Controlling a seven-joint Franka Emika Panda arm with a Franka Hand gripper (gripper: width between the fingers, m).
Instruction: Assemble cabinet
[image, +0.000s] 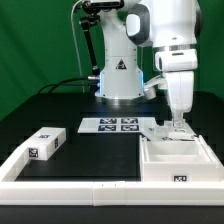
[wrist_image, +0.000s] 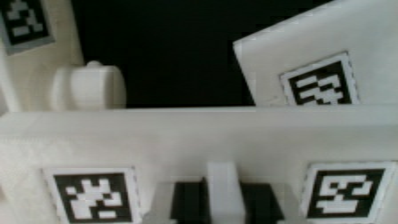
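Note:
The cabinet's open white box (image: 176, 163) stands at the exterior view's right, a tag on its front. My gripper (image: 177, 126) hangs straight down behind the box. In the wrist view my gripper (wrist_image: 222, 196) is shut on a thin white panel edge (wrist_image: 222, 172) that runs between the two dark fingers (wrist_image: 185, 200). Just beyond lies a white tagged face, with a tag on either side of the fingers. A second white tagged panel (wrist_image: 317, 70) leans tilted farther off. A loose white cabinet block (image: 45, 143) lies at the exterior view's left.
The marker board (image: 119, 125) lies flat before the robot base (image: 118, 80). A long white border rail (image: 60, 182) runs along the front and up the exterior view's left side. A white rounded peg-like part (wrist_image: 89, 85) shows in the wrist view.

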